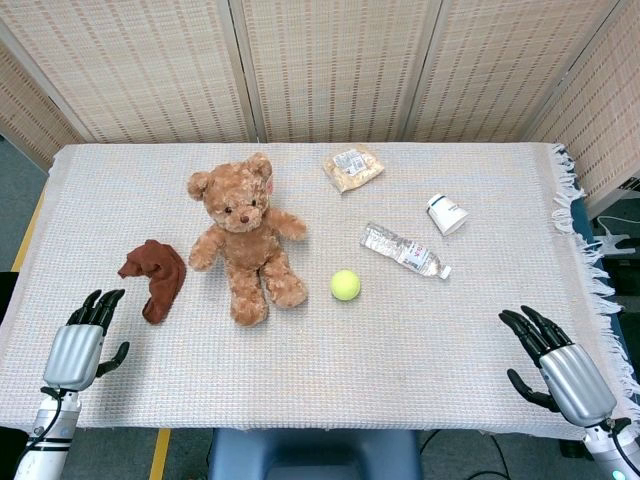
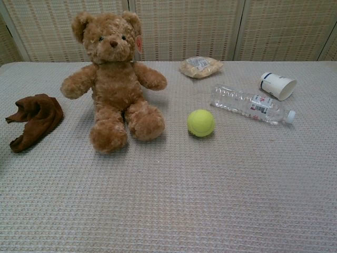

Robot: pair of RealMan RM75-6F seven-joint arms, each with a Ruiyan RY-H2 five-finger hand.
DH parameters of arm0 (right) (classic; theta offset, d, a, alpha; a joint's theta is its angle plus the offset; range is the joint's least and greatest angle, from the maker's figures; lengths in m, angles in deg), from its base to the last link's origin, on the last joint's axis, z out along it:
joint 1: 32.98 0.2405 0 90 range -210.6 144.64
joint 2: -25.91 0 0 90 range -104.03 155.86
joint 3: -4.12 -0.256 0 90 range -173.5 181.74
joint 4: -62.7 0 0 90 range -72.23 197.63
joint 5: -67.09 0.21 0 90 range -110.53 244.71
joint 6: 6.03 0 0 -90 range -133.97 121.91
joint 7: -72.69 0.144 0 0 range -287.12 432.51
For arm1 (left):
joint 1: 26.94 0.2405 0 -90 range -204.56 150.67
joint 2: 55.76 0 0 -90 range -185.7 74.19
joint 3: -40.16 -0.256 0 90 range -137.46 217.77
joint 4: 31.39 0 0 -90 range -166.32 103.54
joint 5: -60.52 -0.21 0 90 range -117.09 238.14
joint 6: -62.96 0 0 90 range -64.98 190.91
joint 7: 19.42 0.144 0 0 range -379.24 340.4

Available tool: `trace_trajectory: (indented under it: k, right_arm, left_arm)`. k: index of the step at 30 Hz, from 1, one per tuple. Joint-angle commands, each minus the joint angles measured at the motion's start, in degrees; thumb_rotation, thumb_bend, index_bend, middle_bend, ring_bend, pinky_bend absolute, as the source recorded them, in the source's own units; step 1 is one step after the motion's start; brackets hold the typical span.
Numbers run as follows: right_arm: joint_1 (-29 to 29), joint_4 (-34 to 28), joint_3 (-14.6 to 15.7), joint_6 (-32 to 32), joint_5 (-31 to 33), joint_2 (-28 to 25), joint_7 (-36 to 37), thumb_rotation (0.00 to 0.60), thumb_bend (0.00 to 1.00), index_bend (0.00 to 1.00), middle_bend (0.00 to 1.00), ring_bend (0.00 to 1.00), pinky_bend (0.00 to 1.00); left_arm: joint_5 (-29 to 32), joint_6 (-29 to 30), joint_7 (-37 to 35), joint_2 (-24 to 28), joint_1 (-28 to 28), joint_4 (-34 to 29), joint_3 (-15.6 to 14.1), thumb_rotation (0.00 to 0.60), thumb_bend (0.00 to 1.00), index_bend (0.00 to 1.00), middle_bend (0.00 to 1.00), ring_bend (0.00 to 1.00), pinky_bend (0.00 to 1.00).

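The left hand point(image 1: 78, 342) hovers at the near left edge of the table point(image 1: 450, 330), fingers spread and holding nothing, its tips just short of the brown cloth point(image 1: 155, 275), the thing nearest to it. The right hand point(image 1: 560, 368) hangs near the right edge, likewise released and empty, well apart from everything on the table. The cloth lies crumpled in a loose heap on the left side, just beside the teddy bear point(image 1: 243, 235), which sits propped with its legs toward the near edge. Judging by its folds, the cloth is light, limp and easy to bunch; a raised ridge on top looks like the best place to pinch it, though the head view is too small to say whether it is a rag or a sock. Farther right lie a tennis ball point(image 1: 345, 285), a plastic bottle point(image 1: 405, 250) on its side, a tipped paper cup point(image 1: 446, 214) and a snack bag point(image 1: 353, 166).
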Motion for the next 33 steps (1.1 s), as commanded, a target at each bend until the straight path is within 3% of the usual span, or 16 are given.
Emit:
trace_trajectory:
  k: [1,9,15,28,33]
  right_arm:
    - [0.03,-0.03,0.01,0.14,0.07,0.03,-0.12,0.6,0.3,0.0,0.08,0.0,0.16]
    - [0.4,-0.51,0.28,1.64,0.56,-0.18,-0.51,0.6,0.3,0.0,0.08,0.0,0.16]
    - [0.84,-1.22,0.33,3.06,1.47,-0.68,-0.27,0.6,0.3,0.0,0.08,0.0,0.16]
    - [2.11,-1.77,-0.1,4.82,2.5,-1.95,2.14,0.6,0.29,0.0,0.08,0.0,0.16]
    - [2.25,-1.99,0.31,4.54,1.66,-2.67,3.82,0.6,0.3,0.0,0.08,0.0,0.16]
  left_arm:
    - [0.19,-0.08,-0.18,0.03,-0.01,0.02,0.13,0.6,0.33,0.07,0.1,0.05,0.26]
    - [1.12,-0.83,-0.04,-0.32,-0.17,0.33,0.33,0.6,0.34,0.08,0.11,0.06,0.26]
    - [2.51,-0.5,0.18,-3.66,-0.86,2.39,2.06,0.6,0.34,0.1,0.15,0.1,0.27]
    - [15.41,-2.99,-0.15,-21.9,-8.49,12.11,14.56,0.6,0.34,0.02,0.15,0.1,0.27]
    - [18.9,-5.91,0.21,-25.36,-11.9,16.98,17.31,0.6,0.34,0.01,0.15,0.1,0.27]
